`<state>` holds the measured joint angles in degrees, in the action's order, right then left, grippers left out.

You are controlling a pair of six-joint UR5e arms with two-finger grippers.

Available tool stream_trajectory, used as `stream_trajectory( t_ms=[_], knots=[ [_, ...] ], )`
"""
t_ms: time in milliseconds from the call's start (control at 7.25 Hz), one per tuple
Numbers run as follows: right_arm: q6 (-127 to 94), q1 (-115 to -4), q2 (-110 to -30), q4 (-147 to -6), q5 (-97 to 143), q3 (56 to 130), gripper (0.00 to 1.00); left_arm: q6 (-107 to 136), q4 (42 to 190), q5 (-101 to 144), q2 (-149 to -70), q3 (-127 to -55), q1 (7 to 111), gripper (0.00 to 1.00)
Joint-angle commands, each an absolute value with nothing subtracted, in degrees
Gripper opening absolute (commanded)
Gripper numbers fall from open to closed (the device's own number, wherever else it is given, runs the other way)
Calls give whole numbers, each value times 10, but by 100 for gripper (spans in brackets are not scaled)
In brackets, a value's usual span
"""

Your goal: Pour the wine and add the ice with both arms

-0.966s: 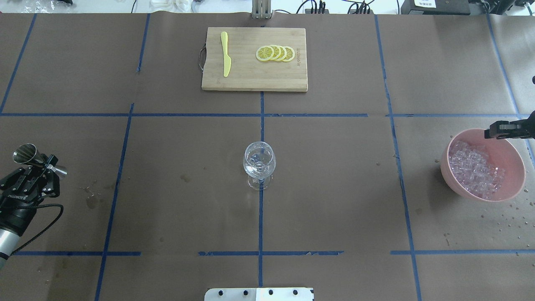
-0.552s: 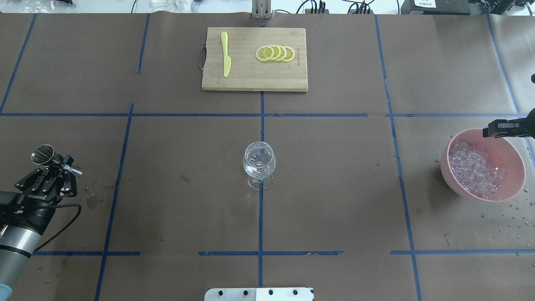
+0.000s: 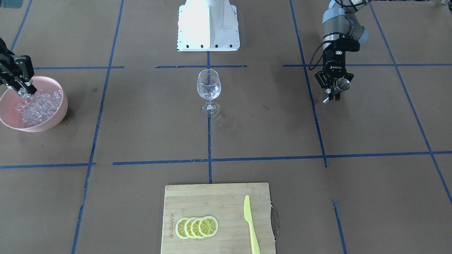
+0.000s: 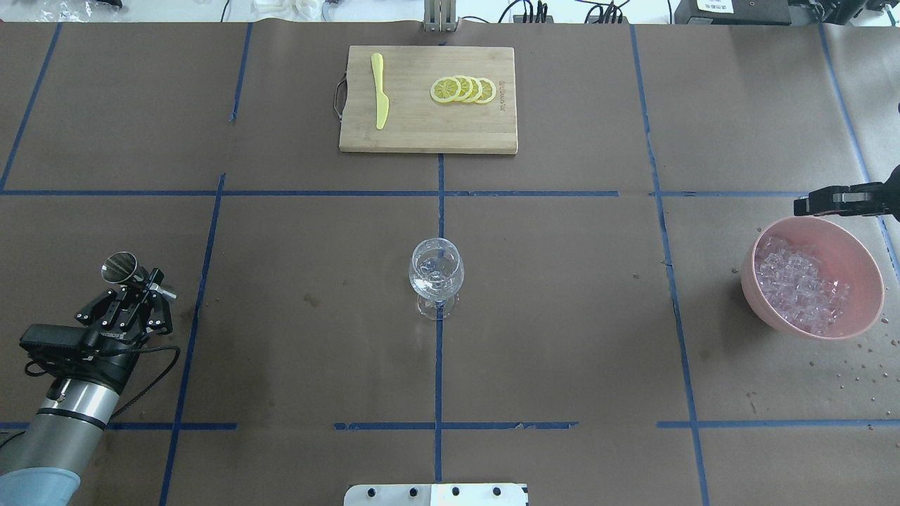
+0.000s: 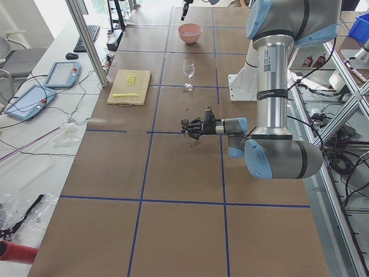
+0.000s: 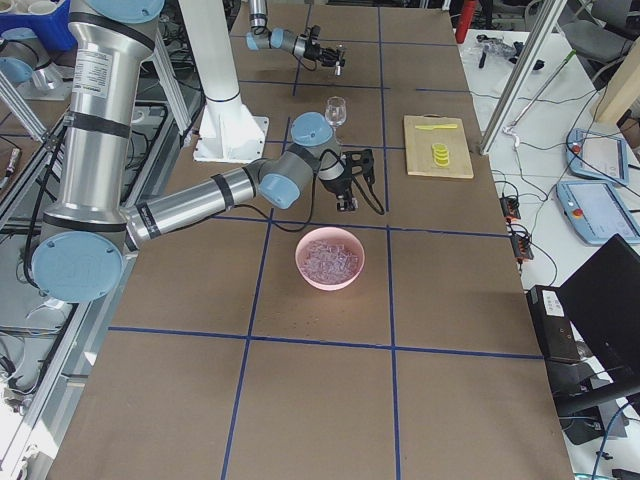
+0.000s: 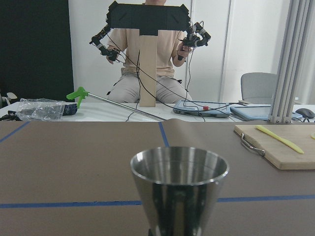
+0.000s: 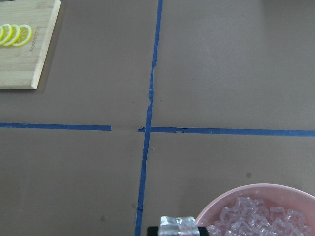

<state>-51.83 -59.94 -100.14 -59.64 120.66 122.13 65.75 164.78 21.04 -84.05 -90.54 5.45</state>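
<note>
I look along the worktop (image 5: 179, 173), which is covered in brown paper crossed by blue tape lines. Nearest me, the left arm (image 5: 271, 86) fills the right side as a grey upright tube with light-blue joints. Its black tool (image 5: 187, 124) reaches out level above the paper, away from the robot; what it grips is too small to make out. Farther along stands a clear wine glass (image 5: 188, 68). Beside it, away from the robot, a wooden cutting board (image 5: 138, 95) carries lemon slices (image 5: 131, 75) and a yellow knife (image 5: 125, 94). At the far end sits a pink bowl (image 5: 189, 33), with the right arm's tool (image 5: 184, 11) hanging close by.
</note>
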Motion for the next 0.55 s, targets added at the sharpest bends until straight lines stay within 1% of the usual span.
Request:
stream_trajectory(
  t_ms=[0,276,414],
  knots=[
    [-570,-599,-976,-594,1216,1231,0,658,1644,211,-849,-890,54,0],
    [-595,-599,-958,-594,1230,1239,0,658,1644,213,-849,-890,55,0],
    [-596,-599,-957,-594,1231,1242,0,658,1644,214,-849,-892,55,16]
  ],
)
